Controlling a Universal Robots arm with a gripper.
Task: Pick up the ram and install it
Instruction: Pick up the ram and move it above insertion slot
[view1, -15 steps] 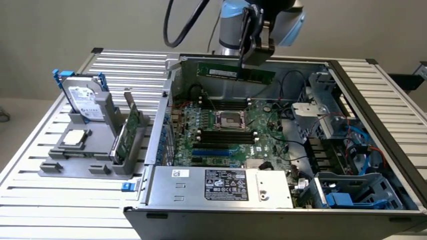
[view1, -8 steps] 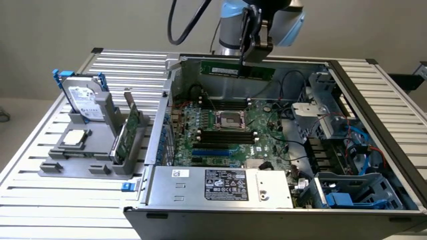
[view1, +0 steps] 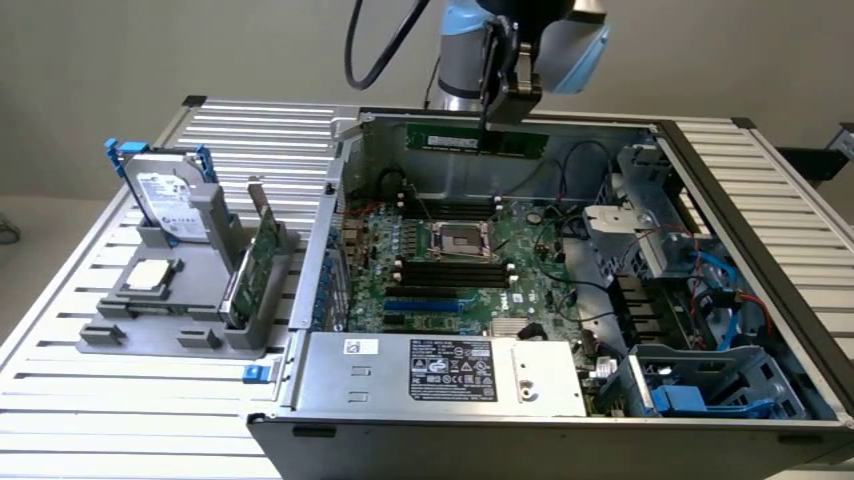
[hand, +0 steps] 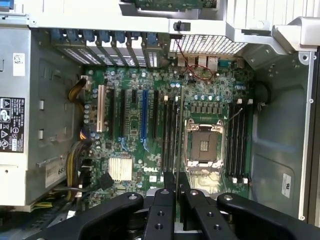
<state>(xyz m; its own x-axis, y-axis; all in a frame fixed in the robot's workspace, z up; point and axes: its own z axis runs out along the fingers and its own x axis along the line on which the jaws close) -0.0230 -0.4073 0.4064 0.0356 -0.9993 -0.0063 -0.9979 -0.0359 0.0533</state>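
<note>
At the front of the open case lies the power supply (view1: 447, 370), and cables (view1: 721, 290) crowd the exterior view's right. Behind it, the motherboard (view1: 534, 275) shows black memory slots (view1: 454, 270) just beside the processor socket (view1: 461, 238), with open room above them. Farthest, the end effector (view1: 505, 110) is closed narrow on the ram (view1: 475, 140), gripping its upper long edge. The stick hangs in the air near the far wall (view1: 587, 130). It looks light, stiff, thin and fragile, so the edge grip seems right.
</note>
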